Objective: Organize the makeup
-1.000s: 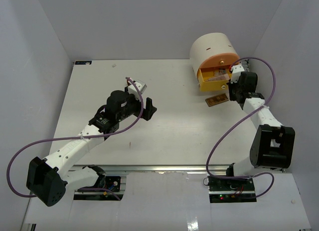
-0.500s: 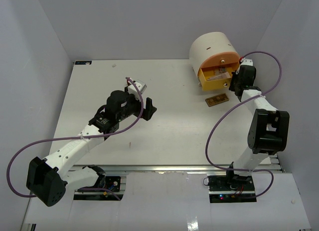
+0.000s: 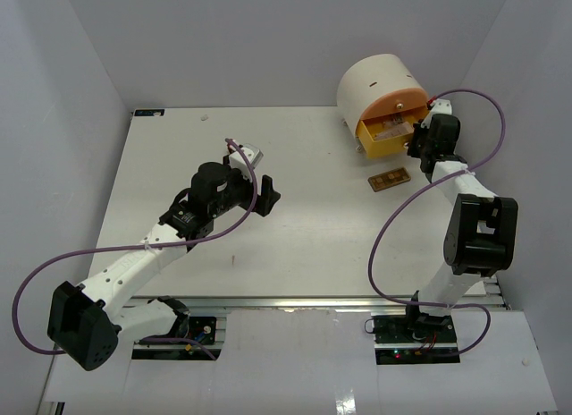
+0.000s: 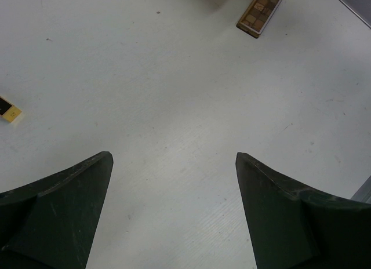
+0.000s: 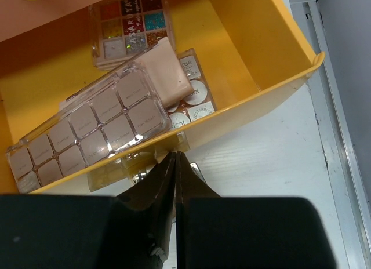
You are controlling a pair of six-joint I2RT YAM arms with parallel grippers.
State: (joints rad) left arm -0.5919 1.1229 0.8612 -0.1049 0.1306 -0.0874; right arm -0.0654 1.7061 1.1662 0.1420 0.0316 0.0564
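From above, my left gripper point(image 3: 266, 197) hangs over the middle of the white table point(image 3: 304, 245), with open room all round it. The brown palette point(image 3: 388, 179) lies at 2 o'clock, just before the yellow drawer point(image 3: 386, 139), and my right gripper point(image 3: 417, 147) is at the drawer's front. The left wrist view shows the fingers wide apart, holding nothing, with the brown palette far off at 1 o'clock. The right wrist view shows the fingers pressed together, holding nothing, at the drawer's front edge. Inside lie the pink palette point(image 5: 87, 130), the multicoloured palette point(image 5: 130, 22) and the grey-white palette point(image 5: 194, 101).

There are one brown palette point(image 3: 388, 179), one multicoloured palette point(image 5: 128, 26), one taupe palette point(image 5: 87, 133), one pink palette point(image 5: 169, 72) and one white-panned palette point(image 5: 196, 101).
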